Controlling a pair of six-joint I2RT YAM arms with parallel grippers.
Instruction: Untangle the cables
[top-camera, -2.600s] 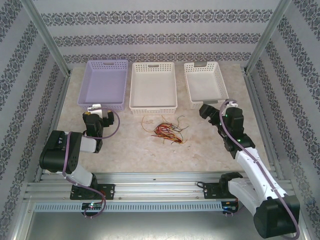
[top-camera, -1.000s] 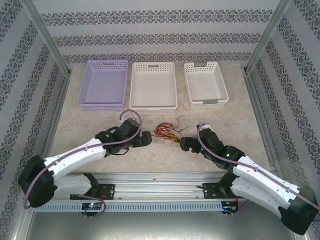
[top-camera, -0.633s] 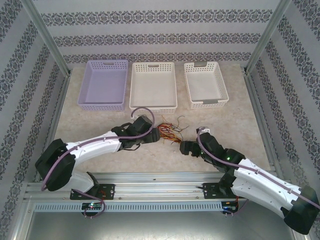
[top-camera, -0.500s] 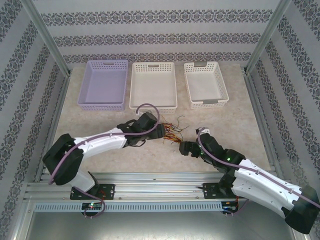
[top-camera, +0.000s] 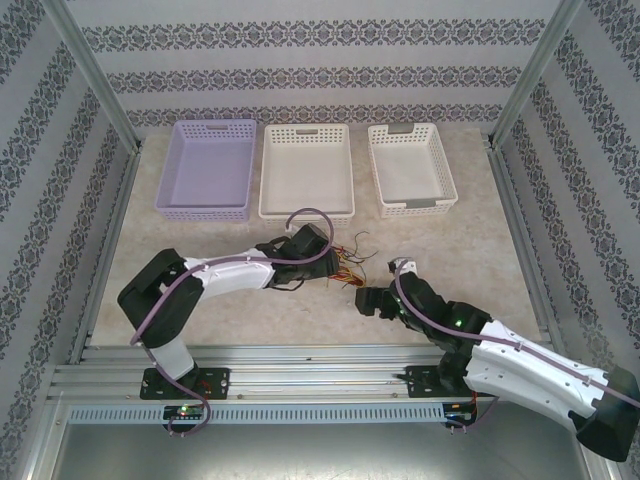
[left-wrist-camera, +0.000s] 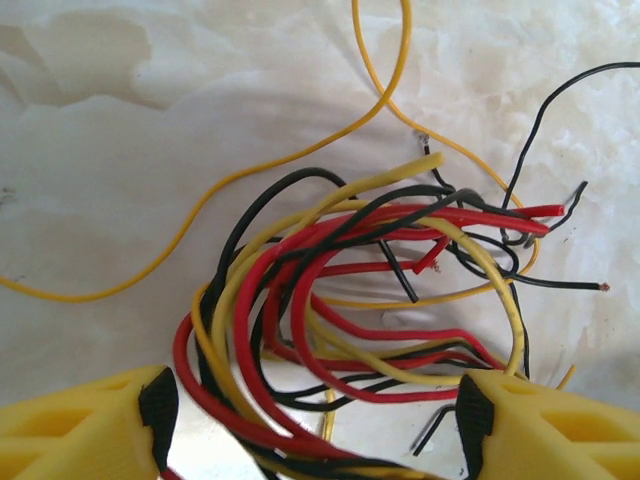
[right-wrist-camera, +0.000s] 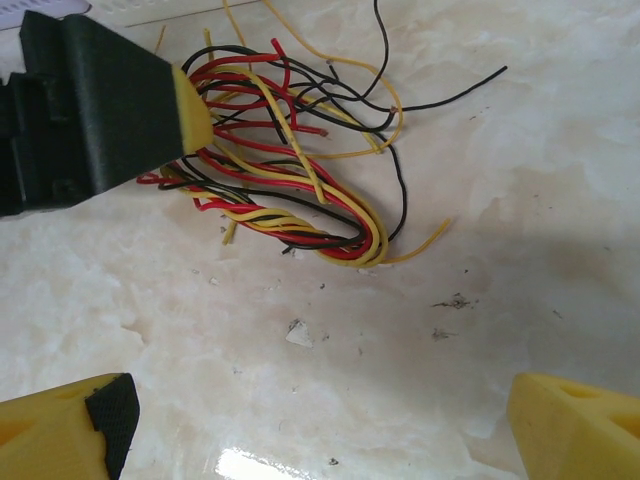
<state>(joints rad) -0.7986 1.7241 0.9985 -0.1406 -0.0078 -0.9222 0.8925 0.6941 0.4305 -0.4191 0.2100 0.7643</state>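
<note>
1. Top view, table (top-camera: 470, 260): pale marbled surface with three baskets in a row at the far edge, namely a purple basket (top-camera: 203, 212) on the left, a white basket (top-camera: 305, 216) in the middle and a smaller white basket (top-camera: 418, 207) on the right.
2. Top view, cables (top-camera: 352, 268): a small tangle of red, yellow and black strands on the bare table, in front of the middle basket and apart from it.
3. Top view, left gripper (top-camera: 325, 258): reaching in from the left, low over the left side of the tangle. Jaw spacing cannot be told from here.
4. Top view, right gripper (top-camera: 362, 300): near the tangle on its near right side, not touching it.
5. Left wrist view, left gripper (left-wrist-camera: 315, 405): yellow fingers (left-wrist-camera: 90, 425) stand apart, one each side of the bundle's near loops. Several red, yellow and black strands pass between them. No clamping visible.
6. Left wrist view, cables (left-wrist-camera: 350, 240): looped together on the table (left-wrist-camera: 120, 120), with one long yellow strand and a few black ends straying outward.
7. Right wrist view, right gripper (right-wrist-camera: 320, 415): fingers spread wide with nothing between them, over bare table (right-wrist-camera: 450, 350).
8. Right wrist view, cables (right-wrist-camera: 290, 190): the tangle lies beyond the fingers, with the left gripper (right-wrist-camera: 190, 115) at its left end.
</note>
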